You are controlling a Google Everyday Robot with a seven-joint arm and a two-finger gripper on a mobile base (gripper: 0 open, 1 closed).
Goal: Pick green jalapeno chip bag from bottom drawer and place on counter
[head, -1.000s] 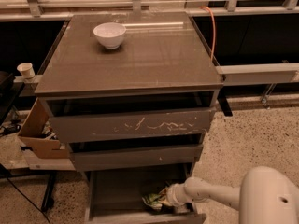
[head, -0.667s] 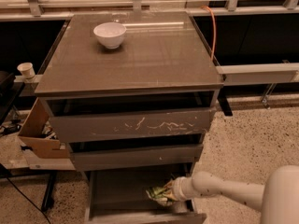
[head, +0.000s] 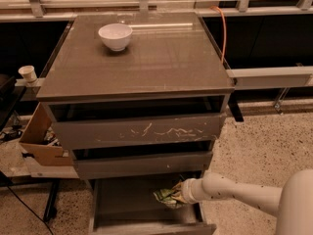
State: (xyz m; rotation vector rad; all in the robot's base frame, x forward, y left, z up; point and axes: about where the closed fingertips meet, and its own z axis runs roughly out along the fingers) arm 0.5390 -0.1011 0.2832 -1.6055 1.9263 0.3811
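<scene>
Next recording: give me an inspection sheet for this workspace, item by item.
Surface: counter, glossy, with a white bowl at its back left.
Job's things: chip bag hangs just above the open bottom drawer, right side.
Clutter: cardboard box and paper cup, left of the counter.
Grippers: gripper just above the drawer, holding the bag.
Cables: orange cable by the counter's right rear.
Surroundings: speckled floor.

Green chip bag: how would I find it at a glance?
From the grey-brown counter, drop to the open bottom drawer. The green jalapeno chip bag hangs toward its right, in the gripper of the white arm: the only crumpled green foil thing there.
</scene>
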